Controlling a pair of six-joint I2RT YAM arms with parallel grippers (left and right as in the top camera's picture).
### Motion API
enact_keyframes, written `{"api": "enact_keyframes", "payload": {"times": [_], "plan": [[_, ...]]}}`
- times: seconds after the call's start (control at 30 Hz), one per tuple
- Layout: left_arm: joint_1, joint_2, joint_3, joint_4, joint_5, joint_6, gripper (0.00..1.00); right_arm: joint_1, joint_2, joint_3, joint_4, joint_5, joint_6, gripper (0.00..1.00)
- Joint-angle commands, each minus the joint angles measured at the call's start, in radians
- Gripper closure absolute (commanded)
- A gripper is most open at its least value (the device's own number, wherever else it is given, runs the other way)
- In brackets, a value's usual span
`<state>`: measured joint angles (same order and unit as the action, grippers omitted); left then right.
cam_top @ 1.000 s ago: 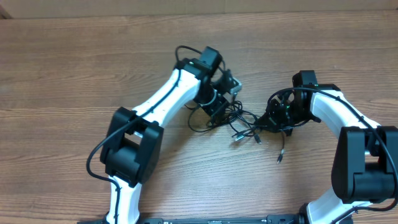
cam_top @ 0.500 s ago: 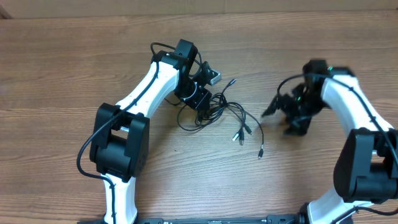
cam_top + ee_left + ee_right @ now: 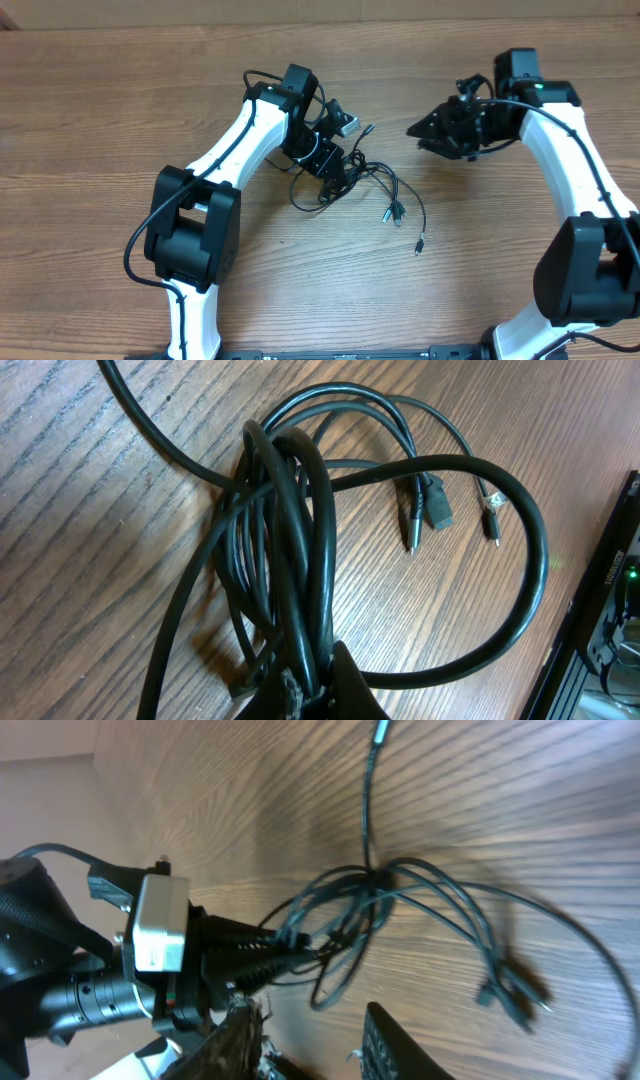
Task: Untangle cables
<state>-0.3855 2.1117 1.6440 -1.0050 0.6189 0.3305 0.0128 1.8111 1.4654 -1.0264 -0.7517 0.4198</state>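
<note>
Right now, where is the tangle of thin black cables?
In the overhead view the cables lie near the middle of the table, bunched at the left claw; the right claw is apart, to their right.

Your whole work surface is a brown wood-grain table (image 3: pixel 100 120), its grain running side to side in the overhead view and showing as fine dark streaks in both wrist views. Beyond its far edge you see a paler tan strip (image 3: pixel 400 8). Along the near edge, at the bottom of the overhead view, lies a dark bar (image 3: pixel 350 353).
</note>
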Motion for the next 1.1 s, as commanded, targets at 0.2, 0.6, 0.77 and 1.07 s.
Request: {"api": "enact_keyframes", "payload": {"times": [0.2, 0.6, 0.77, 1.07], "plan": [[-0.001, -0.022, -0.046, 0.037, 0.036, -0.038, 0.96, 0.175, -0.002, -0.144, 0.190, 0.165, 0.262, 0.73], [-0.001, -0.022, -0.054, 0.045, 0.036, -0.043, 0.96, 0.249, -0.002, -0.290, 0.370, 0.239, 0.396, 0.73], [-0.001, -0.022, -0.054, 0.045, 0.037, -0.047, 0.96, 0.276, -0.002, -0.319, 0.439, 0.240, 0.431, 0.73], [-0.001, -0.022, -0.054, 0.037, 0.037, -0.051, 0.96, 0.304, -0.002, -0.350, 0.523, 0.310, 0.501, 0.73]]}}
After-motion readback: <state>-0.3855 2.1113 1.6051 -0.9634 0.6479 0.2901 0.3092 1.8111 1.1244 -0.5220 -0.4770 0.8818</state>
